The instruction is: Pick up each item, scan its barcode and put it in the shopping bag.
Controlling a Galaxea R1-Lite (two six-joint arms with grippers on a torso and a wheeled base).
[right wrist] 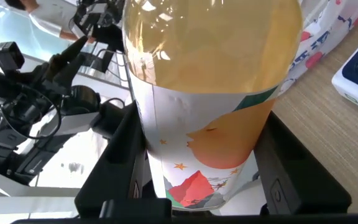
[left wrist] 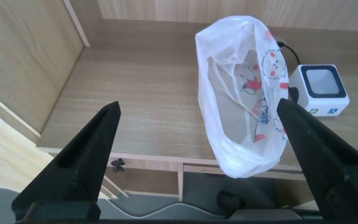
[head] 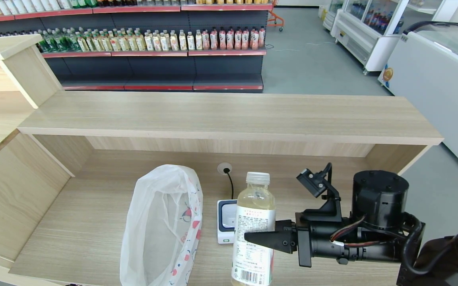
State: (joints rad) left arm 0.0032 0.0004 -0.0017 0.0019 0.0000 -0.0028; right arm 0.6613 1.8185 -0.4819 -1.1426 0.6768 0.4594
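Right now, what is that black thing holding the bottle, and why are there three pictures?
It is a robot with two arms, working at a wooden shop counter. Each arm ends in a gripper, a kind of hand with two fingers. The big picture comes from a camera on the robot's head, looking down. The two small ones come from cameras on its wrists. The right gripper is shut on a drink bottle with a white cap and pale yellow drink inside, and holds it tipped over. The left wrist picture looks down between the open fingers of the left gripper at a white plastic shopping bag that stands open on the counter. Beside the bag sits a small white barcode scanner with a black cable.
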